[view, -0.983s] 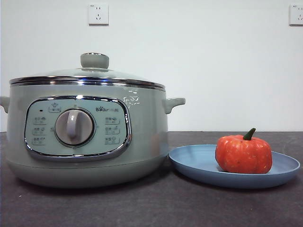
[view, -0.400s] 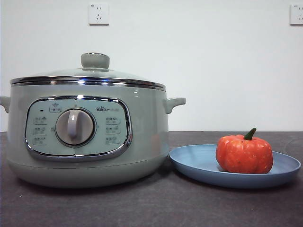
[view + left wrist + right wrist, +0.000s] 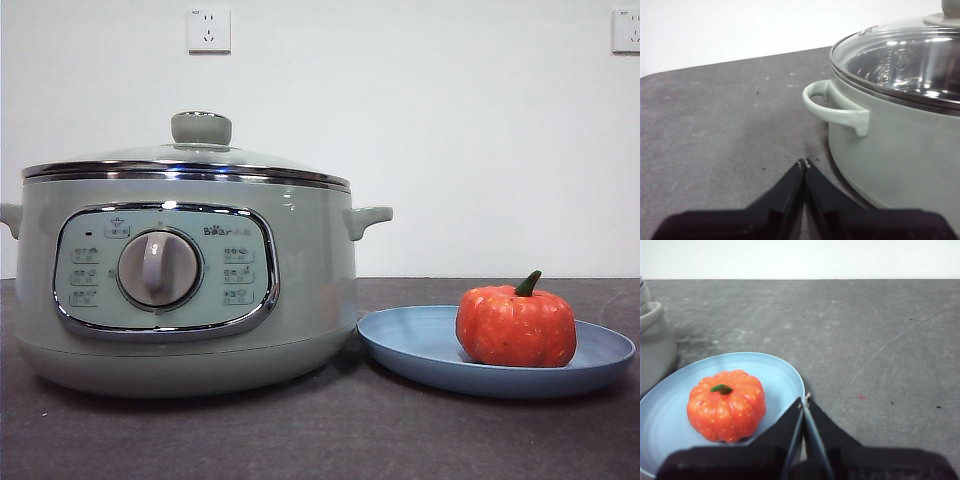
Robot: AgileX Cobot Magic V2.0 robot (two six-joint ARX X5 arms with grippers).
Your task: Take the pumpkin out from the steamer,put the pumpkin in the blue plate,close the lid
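Looks basically wrapped up: the pumpkin (image 3: 516, 327) sits in the blue plate (image 3: 420, 345) right of the steamer (image 3: 185, 270), the lid (image 3: 190, 158) is on, and the left gripper (image 3: 804, 163) and right gripper (image 3: 804, 399) are both pinched closed and empty, so they should just stay clear.

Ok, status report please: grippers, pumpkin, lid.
Left gripper shut, empty, beside steamer. Right gripper shut, empty, by blue plate. Pumpkin on plate. Lid on steamer. Nothing in the way.

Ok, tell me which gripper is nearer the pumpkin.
Right. The right gripper sits shut just beside the pumpkin, at the blue plate's rim. The left gripper is shut by the steamer's side handle; its view shows no pumpkin.
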